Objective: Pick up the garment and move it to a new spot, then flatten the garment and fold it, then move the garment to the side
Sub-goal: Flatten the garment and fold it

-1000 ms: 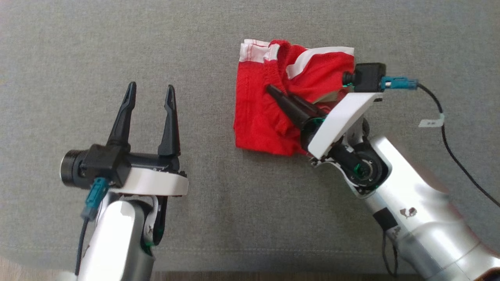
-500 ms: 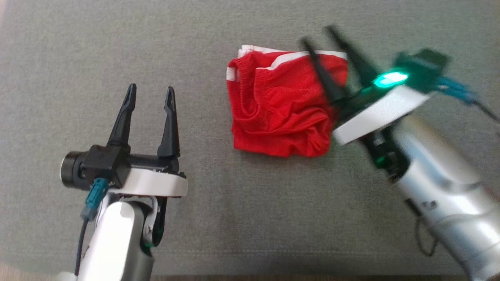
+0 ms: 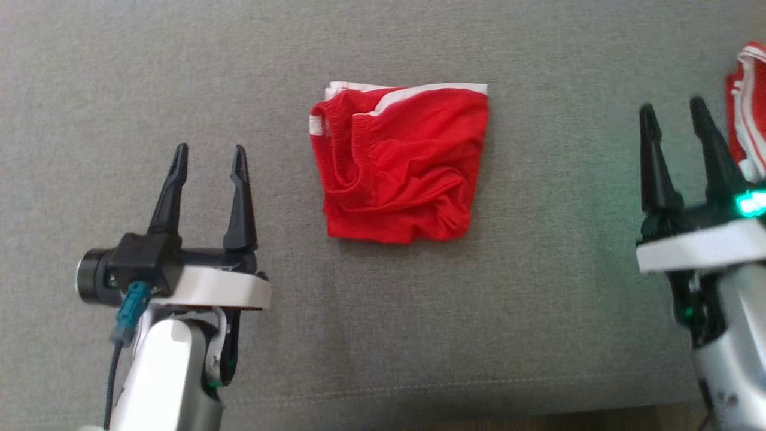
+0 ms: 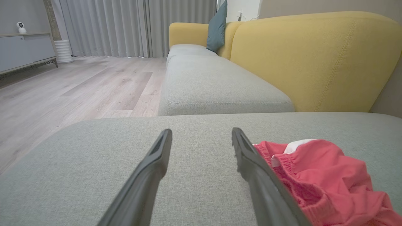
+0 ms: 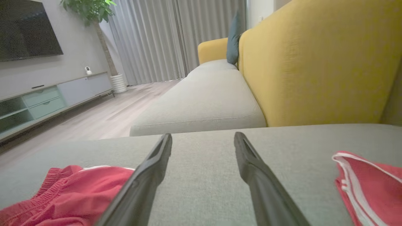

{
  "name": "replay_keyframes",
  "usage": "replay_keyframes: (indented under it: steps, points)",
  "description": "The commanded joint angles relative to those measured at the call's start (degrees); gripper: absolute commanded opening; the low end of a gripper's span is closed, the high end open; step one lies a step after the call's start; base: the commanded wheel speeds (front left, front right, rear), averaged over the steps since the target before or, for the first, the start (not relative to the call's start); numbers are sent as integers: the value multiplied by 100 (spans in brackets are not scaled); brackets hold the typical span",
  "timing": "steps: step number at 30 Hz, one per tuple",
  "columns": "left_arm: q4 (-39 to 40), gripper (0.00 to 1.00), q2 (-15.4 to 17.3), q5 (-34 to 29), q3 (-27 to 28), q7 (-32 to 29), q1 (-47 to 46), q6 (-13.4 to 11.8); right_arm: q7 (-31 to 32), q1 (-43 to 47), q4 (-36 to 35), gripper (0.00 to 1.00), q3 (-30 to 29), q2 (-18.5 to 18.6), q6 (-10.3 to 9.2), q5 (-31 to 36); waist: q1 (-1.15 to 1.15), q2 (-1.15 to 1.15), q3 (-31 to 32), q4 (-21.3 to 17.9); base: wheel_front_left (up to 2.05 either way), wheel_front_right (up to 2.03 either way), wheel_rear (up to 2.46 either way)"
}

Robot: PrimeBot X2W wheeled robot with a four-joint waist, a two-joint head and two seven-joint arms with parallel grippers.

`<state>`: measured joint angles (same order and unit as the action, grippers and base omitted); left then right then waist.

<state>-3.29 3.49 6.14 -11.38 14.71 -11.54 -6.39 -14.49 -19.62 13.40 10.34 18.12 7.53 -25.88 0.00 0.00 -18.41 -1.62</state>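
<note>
Garment point(image 3: 400, 164) on cushion point(image 3: 538, 311), red cloth point(image 3: 751, 102) far right.

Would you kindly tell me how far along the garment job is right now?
Done: the red garment lies folded on the grey cushion. In hand: nothing; the left gripper and right gripper stand open, clear of it. Remaining: probably moving it aside.
</note>
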Motion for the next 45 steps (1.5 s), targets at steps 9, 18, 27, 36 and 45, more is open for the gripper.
replay_keyframes:
  steps: [9, 18, 27, 36, 45]
  points:
    - [124, 100, 175, -26, 305, 29, 43, -25, 228, 804, -1063, 100, -506, -543, -4, 592, 0, 0, 76, -161, 0, 0, 0]
    - [81, 100, 191, -25, 290, 29, 17, -27, 399, 934, -1343, 100, -625, -653, -4, 712, 0, 0, 65, -167, 0, 0, 0]
    - [86, 100, 187, -30, 265, 29, -7, -40, 475, 963, -1442, 28, -669, -661, -4, 767, 0, 0, 44, -152, 0, 0, 0]
    - [152, 100, 182, -52, 217, 29, -106, -33, 630, 653, -1105, 0, -192, -435, -4, 740, 0, 0, -118, -113, 0, 0, 0]
    - [132, 100, 124, -52, 66, 29, -388, 40, 551, -680, 300, 0, 1812, -280, -4, 352, 0, 0, -441, 135, 0, 0, 0]
